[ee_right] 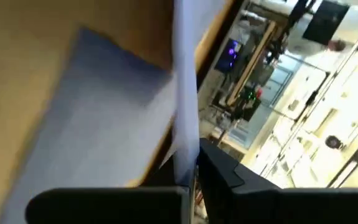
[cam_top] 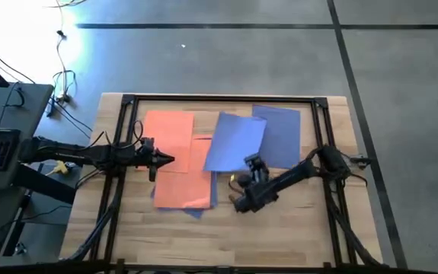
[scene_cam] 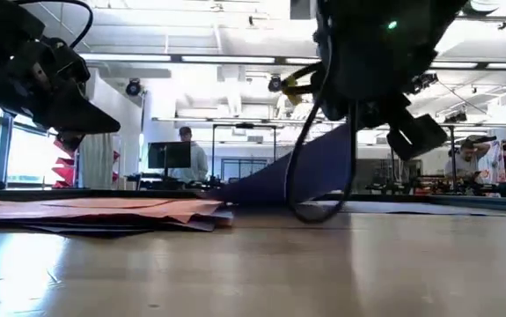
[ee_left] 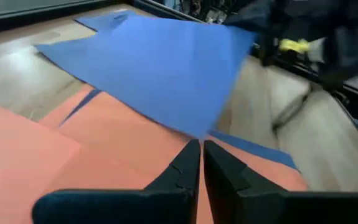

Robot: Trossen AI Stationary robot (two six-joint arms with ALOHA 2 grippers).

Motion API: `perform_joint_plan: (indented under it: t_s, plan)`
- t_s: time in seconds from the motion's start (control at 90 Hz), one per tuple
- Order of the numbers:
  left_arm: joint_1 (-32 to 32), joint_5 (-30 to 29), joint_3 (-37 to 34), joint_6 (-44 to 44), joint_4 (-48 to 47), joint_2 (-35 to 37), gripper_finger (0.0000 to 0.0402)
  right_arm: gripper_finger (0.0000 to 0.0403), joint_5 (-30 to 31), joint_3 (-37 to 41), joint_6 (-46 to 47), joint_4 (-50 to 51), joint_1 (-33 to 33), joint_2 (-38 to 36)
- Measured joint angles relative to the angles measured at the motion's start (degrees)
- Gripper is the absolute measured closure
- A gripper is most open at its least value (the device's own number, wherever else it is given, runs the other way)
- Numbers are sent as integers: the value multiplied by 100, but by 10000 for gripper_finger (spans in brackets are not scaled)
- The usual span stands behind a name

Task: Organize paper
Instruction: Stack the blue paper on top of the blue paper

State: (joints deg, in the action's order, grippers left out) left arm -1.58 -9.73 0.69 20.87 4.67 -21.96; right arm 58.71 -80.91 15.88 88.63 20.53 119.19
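Here the right gripper (cam_top: 250, 162) pinches the near edge of one blue sheet (cam_top: 236, 141), lifting that edge so the sheet slopes up from the counter (cam_top: 295, 221); in the right wrist view the sheet's edge (ee_right: 185, 93) runs straight between the closed fingers. A second bluish sheet (cam_top: 279, 129) lies flat behind and beside it, partly covered by the raised one. To the left, two orange sheets can be counted: one (cam_top: 165, 137) toward the far side and one (cam_top: 184, 186) nearer, overlapping each other. A sliver of one more blue sheet (cam_top: 196, 211) peeks out from under the near orange one; whether more sheets lie hidden beneath, I cannot tell. The left gripper (cam_top: 165, 160) hovers over the orange sheets with its fingers (ee_left: 188, 168) pressed together, holding nothing. In the low view the orange pile (scene_cam: 103, 210) rests flat while the blue sheet (scene_cam: 314, 172) rises steeply.
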Motion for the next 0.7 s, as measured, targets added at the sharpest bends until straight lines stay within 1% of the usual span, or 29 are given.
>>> perform_joint_plan:
  t_s: [0.044, 0.133, 0.211, 0.344, 0.4, 0.467, 0.522, 0.589, 0.644, 0.7]
  plan:
    - [0, -7, 0, -20, 43, -3, 402, 403, 9, 282, 258, 162, -115, -132]
    - [0, -5, 0, -174, 210, -4, 402, 403, -116, 894, 441, 8, -273, -614]
    - [0, -7, 0, -316, 392, 0, 402, 403, -440, 1409, 421, -110, -315, -1060]
    - [0, -7, 0, -631, 756, 0, 402, 403, -1198, 2223, 516, -203, -275, -1668]
    - [0, -7, 0, -755, 881, 4, 402, 403, -1352, 2510, 675, -449, -255, -1877]
    - [2, -9, 0, -896, 1028, 0, 402, 403, -1400, 2769, 853, -1254, -226, -2031]
    - [2, -11, 0, -1019, 1077, 1, 402, 403, -1396, 2898, 814, -2052, -223, -2180]
    - [2, -49, 0, -1125, 1121, 0, 402, 403, -1412, 2997, 412, -3254, -272, -2242]
    - [2, -139, 0, -1190, 1115, 0, 402, 402, -1450, 3025, -100, -4406, -340, -2226]
    - [2, -196, 0, -1206, 1102, -4, 402, 395, -1622, 3025, -709, -5491, -430, -2220]
